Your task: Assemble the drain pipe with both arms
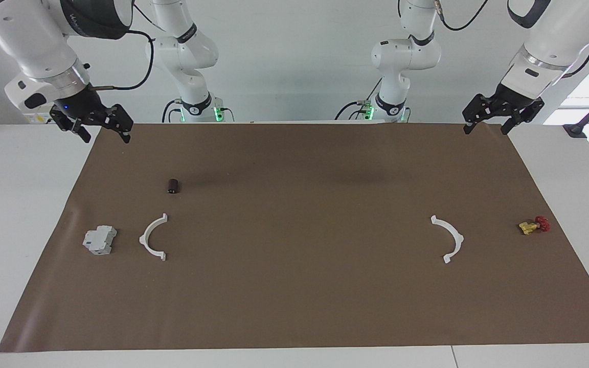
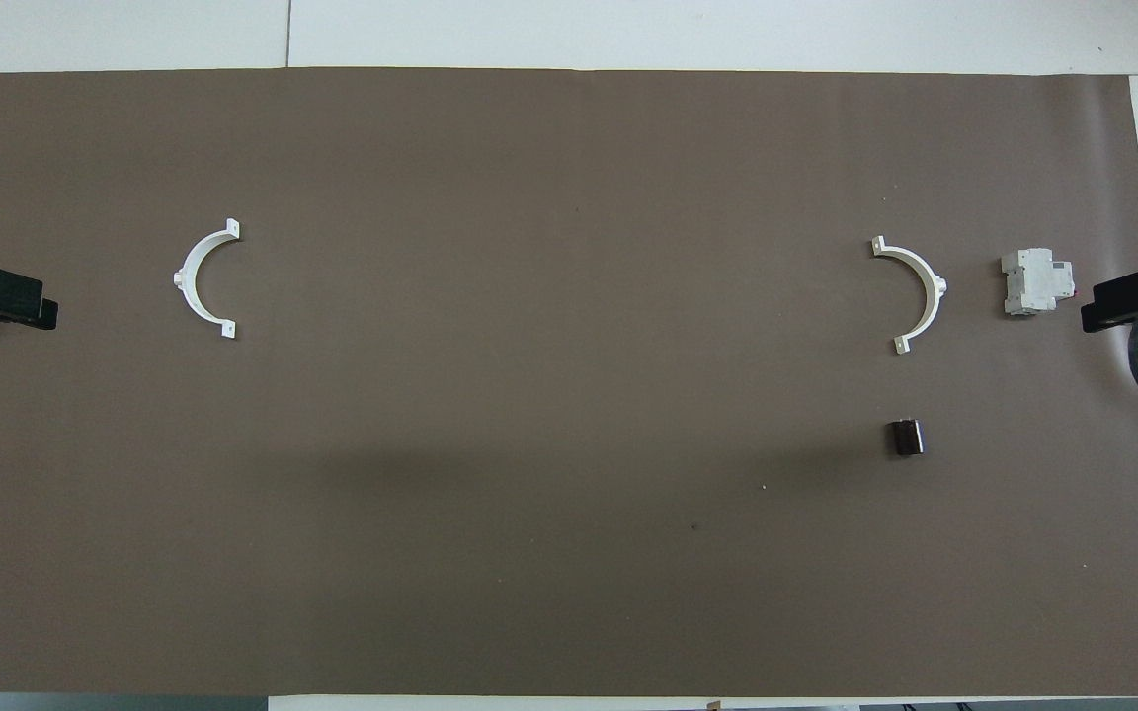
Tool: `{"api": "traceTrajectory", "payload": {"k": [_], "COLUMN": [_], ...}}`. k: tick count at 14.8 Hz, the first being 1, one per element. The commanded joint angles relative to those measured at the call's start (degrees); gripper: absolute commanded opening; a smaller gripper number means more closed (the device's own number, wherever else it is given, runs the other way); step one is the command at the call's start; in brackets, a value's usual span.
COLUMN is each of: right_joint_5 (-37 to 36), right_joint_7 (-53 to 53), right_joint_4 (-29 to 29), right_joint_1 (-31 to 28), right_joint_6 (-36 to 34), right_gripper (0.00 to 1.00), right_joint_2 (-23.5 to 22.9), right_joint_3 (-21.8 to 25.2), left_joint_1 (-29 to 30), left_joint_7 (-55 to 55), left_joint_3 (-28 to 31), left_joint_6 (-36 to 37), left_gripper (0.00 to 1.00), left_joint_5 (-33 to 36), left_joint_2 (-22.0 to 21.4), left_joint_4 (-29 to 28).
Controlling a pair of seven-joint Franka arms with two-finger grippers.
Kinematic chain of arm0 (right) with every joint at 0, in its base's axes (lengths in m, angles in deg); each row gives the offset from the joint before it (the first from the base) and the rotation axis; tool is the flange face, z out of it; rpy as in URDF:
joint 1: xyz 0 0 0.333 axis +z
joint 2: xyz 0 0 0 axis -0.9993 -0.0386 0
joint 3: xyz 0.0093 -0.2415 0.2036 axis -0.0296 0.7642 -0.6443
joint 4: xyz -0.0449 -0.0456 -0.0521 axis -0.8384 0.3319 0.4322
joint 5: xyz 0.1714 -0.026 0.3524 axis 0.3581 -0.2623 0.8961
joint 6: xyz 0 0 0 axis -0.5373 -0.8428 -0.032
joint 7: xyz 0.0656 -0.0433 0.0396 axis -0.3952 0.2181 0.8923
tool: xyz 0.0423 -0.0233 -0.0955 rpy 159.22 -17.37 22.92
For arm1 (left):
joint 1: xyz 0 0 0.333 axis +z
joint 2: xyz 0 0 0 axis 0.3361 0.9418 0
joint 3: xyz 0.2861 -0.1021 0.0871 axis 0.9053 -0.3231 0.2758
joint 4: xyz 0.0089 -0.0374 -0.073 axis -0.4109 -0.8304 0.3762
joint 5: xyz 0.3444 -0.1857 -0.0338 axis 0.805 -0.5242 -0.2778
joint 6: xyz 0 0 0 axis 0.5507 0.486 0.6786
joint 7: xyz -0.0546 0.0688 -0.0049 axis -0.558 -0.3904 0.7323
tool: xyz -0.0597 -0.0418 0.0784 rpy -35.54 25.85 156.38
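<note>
The drain pipe lies as two separate white half-rings on the brown mat. One half-ring (image 1: 152, 238) (image 2: 915, 292) lies toward the right arm's end. The other half-ring (image 1: 451, 238) (image 2: 200, 280) lies toward the left arm's end, a wide stretch of mat between them. My right gripper (image 1: 105, 134) (image 2: 1098, 314) is open and empty, raised over the mat's edge at its own end. My left gripper (image 1: 486, 129) (image 2: 40, 312) is open and empty, raised over the mat's edge at its own end. Neither gripper touches a half-ring.
A grey boxy block (image 1: 99, 240) (image 2: 1034, 283) sits beside the right-end half-ring. A small dark cylinder (image 1: 173, 186) (image 2: 906, 437) lies nearer to the robots than that half-ring. A yellow-and-red valve (image 1: 533, 225) lies beside the left-end half-ring, mostly covered by the left gripper in the overhead view.
</note>
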Motion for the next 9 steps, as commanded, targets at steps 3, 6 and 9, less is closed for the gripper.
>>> {"api": "traceTrajectory", "payload": {"k": [3,6,9], "right_joint_5": [0.4,0.4,3.8], "right_joint_7": [1.2,1.4,1.9], "right_joint_4": [-1.7,-2.1,-1.1], "right_joint_1": [-0.3,-0.1,-0.8], "right_joint_6": [1.6,4.5,9.0], "right_gripper": [1.0,1.0,1.0], "right_joint_2": [0.8,-0.2,-6.4], "right_joint_3": [-0.5,-0.5,-0.4], "left_joint_1": [0.2,0.2,0.2], "left_joint_7": [-0.4,-0.4,-0.4], "left_joint_3": [0.1,0.1,0.1], "left_joint_6": [0.8,0.8,0.8], "left_gripper": [1.0,1.0,1.0], "left_joint_5": [-0.6,-0.6,-0.6], "left_joint_2": [-0.5,-0.5,-0.5], "left_joint_4": [-0.4,-0.3,-0.3]}}
